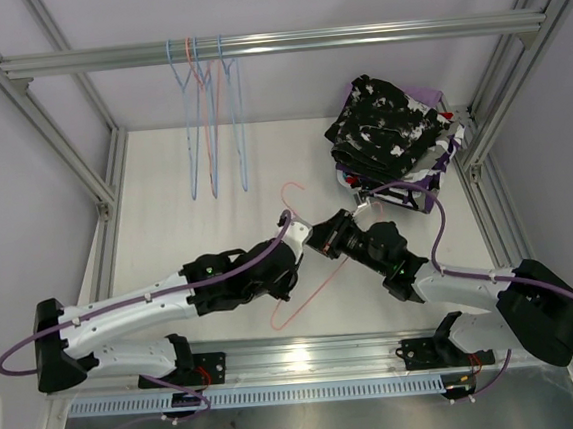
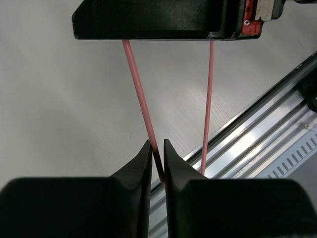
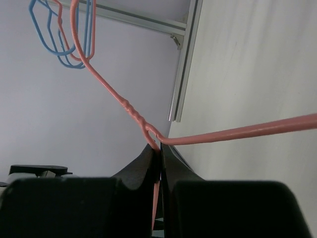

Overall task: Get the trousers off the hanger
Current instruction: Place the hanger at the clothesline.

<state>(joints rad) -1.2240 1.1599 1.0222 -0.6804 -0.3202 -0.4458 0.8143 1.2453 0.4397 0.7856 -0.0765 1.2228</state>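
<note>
A bare pink wire hanger point(image 1: 293, 312) is held over the middle of the table between both grippers. My left gripper point(image 1: 297, 264) is shut on one of its wire arms point(image 2: 141, 99). My right gripper point(image 1: 310, 234) is shut on the wire just below the twisted neck point(image 3: 132, 111); its black body fills the top of the left wrist view point(image 2: 158, 20). The folded trousers lie in a pile at the back right, the black pair with white blotches point(image 1: 387, 123) on top, the purple print point(image 1: 433, 170) under it, lilac point(image 1: 422, 93) behind. No cloth hangs on the hanger.
Blue and pink empty hangers point(image 1: 208, 121) hang from the metal rail point(image 1: 351, 36) at the back; they also show in the right wrist view point(image 3: 62, 39). Frame posts point(image 1: 69, 143) stand on both sides. An aluminium rail point(image 2: 257, 144) runs along the near table edge.
</note>
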